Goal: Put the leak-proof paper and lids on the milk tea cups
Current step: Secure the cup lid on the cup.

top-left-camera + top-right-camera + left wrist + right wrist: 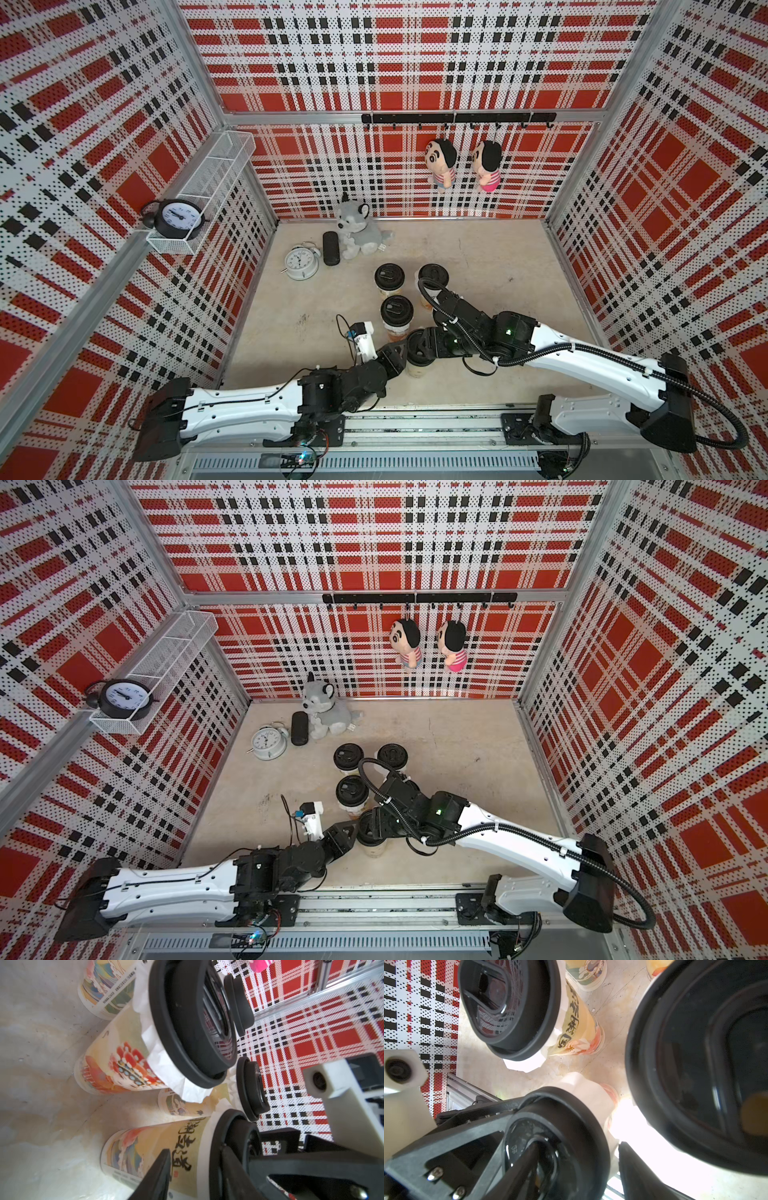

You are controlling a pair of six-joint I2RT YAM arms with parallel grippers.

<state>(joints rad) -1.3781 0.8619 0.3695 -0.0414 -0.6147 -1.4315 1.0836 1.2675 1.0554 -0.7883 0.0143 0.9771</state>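
Several milk tea cups stand mid-table in both top views, each capped by a black lid (397, 309). Crinkled leak-proof paper (162, 1059) sticks out under the lids. Both grippers meet at the front cup (417, 368) (374, 849). My left gripper (195, 1148) (401, 347) lies rolled against that cup's side, jaws apart, one finger on the printed wall, the other at the lid's band. My right gripper (579, 1144) (424, 345) straddles this cup's lid (571, 1118), one finger across the top, the other just outside the rim by the paper (591, 1088).
At the back left are a white alarm clock (302, 262), a black case (331, 248) and a grey husky plush (357, 232). Two dolls (440, 164) hang on the back wall. A black clock (176, 218) sits in a wire shelf. A metal rail (415, 419) borders the front.
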